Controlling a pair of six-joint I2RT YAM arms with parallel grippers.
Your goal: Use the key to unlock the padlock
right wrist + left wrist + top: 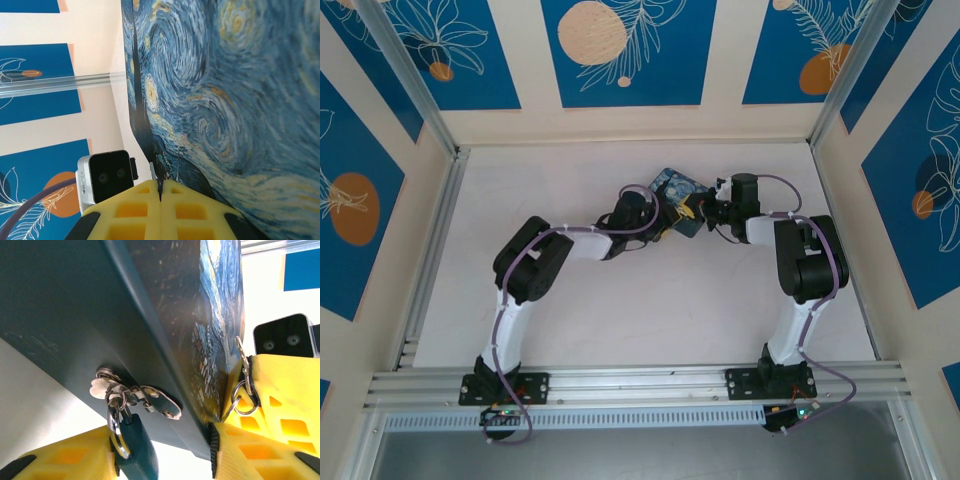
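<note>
**Entry: key to padlock, alignment step**

1. Table [670, 310]. White and bare in front of my arms. The work is toward its far middle.
2. Painted box [225, 100]. Starry swirls on the broad face, a plain dark side face beside it. It looks tipped rather than flat, so I judge it easy to shift, and I should push on it as little as possible.
3. Left hand [162, 455]. Fingers spread, one on each side of the lock. I see nothing squeezed between them. Whether the far finger bears on the box corner I cannot tell.
4. Right hand [161, 186]. Fingers pressed together, pinching the key at the box's corner.
5. Hasp [150, 397]. Small metal plate on the dark side face, with the lock's shackle [116, 427] through it.
6. Padlock [137, 450]. Bluish body hanging below the hasp, against one left finger. Its keyhole is hidden.
7. Key ring [244, 402]. Hangs loose below the grip and could snag on the corner.
8. Key [243, 357]. A thin sliver standing up out of the right fingers, round the corner from the lock and apart from it.

Handling note: I would first close the left fingers gently on the lock body to stop it swinging, then turn its underside toward the right hand. I would bring the key round the corner slowly and line the blade up with the slot before pushing. It should go straight in, and I would twist only once it is fully seated. A skewed entry would likely tilt the key in my pinch.
</note>
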